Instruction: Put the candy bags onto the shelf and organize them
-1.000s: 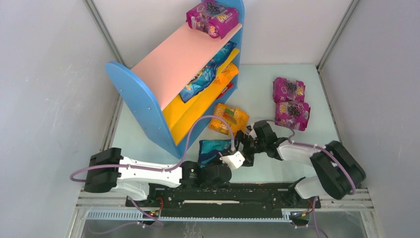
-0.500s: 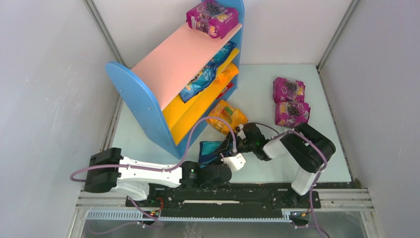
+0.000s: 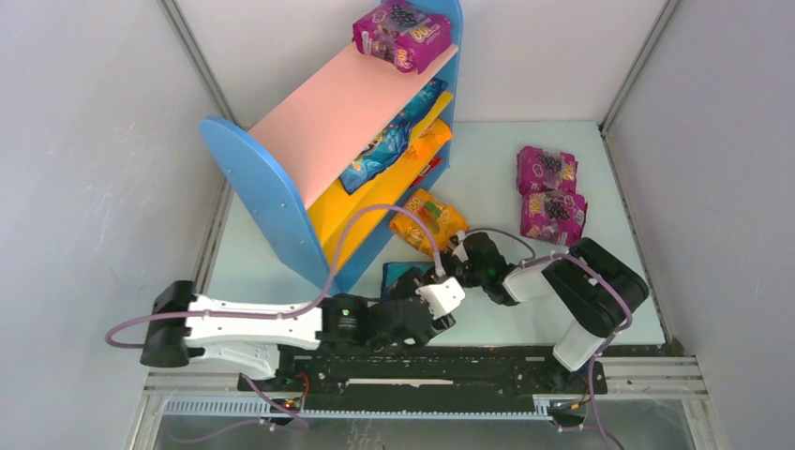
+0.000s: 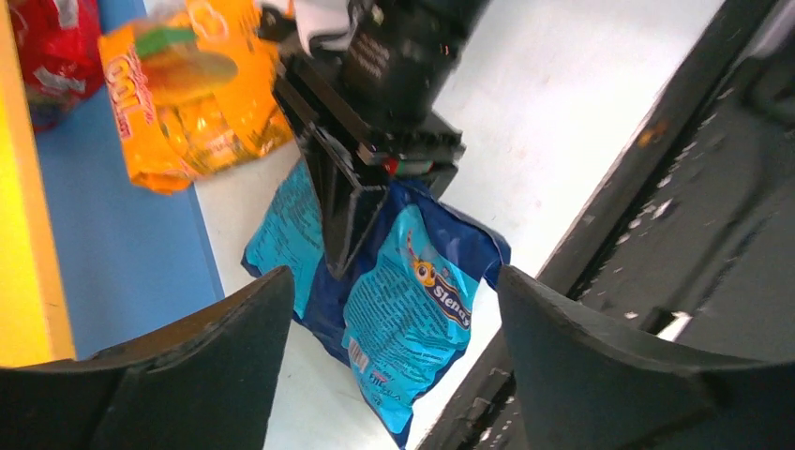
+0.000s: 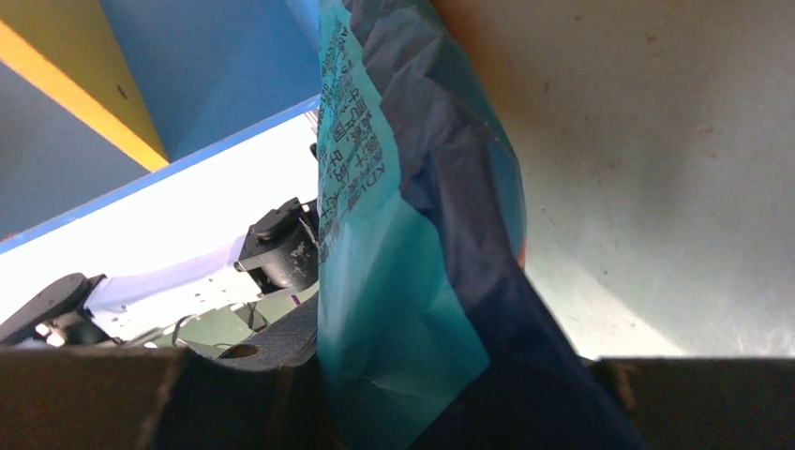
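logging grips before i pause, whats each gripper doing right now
Left gripper: open, holding nothing.
Right gripper: closed, pinching the blue candy bag.

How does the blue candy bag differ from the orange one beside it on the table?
Colour: the blue candy bag is blue and turquoise, while the orange candy bag is orange with yellow print. Hold: the right gripper has its jaws shut on the blue candy bag's edge, and no jaws hold the orange candy bag. Place: the blue candy bag lies nearer the arms' bases, the orange candy bag farther back. Both are glossy pouches not yet on the shelf.
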`<state>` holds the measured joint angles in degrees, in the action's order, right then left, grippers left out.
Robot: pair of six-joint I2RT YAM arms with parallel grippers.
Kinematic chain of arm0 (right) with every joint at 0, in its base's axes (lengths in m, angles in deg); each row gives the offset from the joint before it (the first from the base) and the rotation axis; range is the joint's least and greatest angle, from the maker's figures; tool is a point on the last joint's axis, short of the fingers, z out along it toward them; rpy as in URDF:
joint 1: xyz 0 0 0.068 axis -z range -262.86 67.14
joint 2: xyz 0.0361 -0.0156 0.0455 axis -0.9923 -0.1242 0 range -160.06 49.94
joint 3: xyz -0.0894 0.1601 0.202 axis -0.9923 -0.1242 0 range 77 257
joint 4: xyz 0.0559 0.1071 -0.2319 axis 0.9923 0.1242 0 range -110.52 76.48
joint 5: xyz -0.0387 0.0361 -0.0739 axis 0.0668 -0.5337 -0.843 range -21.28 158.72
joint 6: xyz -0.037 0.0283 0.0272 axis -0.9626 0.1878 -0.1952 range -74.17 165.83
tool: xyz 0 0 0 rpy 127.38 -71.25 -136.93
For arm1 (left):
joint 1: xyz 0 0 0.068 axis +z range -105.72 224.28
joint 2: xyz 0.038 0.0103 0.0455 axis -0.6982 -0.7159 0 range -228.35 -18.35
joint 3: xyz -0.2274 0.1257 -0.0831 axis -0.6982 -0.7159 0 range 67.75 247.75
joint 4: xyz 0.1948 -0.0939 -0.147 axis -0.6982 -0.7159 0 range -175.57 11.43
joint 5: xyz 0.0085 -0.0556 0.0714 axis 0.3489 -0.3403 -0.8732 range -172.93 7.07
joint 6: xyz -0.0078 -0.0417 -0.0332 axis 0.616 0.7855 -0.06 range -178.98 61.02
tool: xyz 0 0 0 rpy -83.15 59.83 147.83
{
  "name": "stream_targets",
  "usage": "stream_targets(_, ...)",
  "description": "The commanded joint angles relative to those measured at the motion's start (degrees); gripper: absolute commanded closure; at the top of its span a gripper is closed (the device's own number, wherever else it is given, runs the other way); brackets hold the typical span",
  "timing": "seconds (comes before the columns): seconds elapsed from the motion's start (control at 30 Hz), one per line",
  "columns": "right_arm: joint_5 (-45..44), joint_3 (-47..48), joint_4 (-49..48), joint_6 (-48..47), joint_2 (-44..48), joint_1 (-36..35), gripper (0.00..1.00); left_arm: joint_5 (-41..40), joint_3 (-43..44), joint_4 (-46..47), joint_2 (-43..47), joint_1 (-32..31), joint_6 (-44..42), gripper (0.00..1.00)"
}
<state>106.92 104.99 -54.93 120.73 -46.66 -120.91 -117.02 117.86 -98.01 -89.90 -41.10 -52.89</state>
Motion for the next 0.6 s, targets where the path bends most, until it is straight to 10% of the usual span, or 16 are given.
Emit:
stream_targets(0.0, 1.4, -0.7, -3.6, -3.0, 7.3, 0.4, 0.71, 3.6, 7.6, -6.6, 7.3, -0.1, -1.8, 0.12)
stream_targets(0.57, 1.4, 8.3, 14.6, -9.6, 36.6, 3.1, 0.83, -8.8, 36.5, -7.9, 17.9, -0.1, -18.5, 0.05)
